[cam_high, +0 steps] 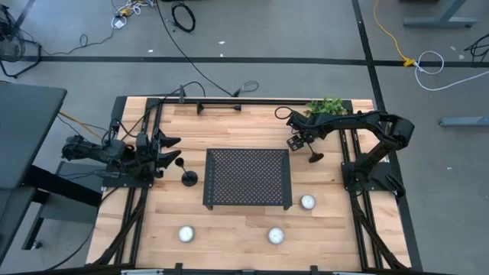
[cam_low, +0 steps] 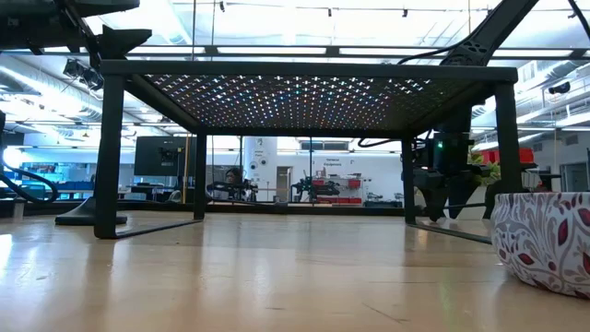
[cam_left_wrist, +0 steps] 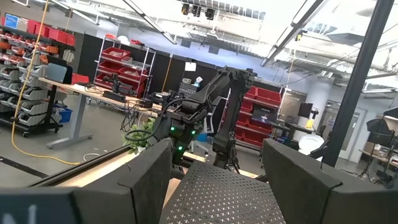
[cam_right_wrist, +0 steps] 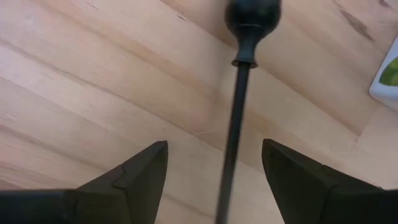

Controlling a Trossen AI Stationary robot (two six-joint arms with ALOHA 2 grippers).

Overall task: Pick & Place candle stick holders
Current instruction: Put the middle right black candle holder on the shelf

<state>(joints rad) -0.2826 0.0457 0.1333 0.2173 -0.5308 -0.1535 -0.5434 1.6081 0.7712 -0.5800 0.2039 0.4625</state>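
Candle stick holder between open right hand fingers

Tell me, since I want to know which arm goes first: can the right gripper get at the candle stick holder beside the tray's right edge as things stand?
Probably yes. The right gripper is open with the candle stick holder's thin stem already between its fingers, and nothing lies between them; the tray stands off to the side.

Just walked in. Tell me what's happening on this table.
Two dark robot arms are working around a large black perforated metal tray on a wooden table. The right gripper hangs open around the thin stem of a black metal candle stick holder right of the tray, not yet clamped. The left gripper waits open at the left, near a second black holder standing by the tray.
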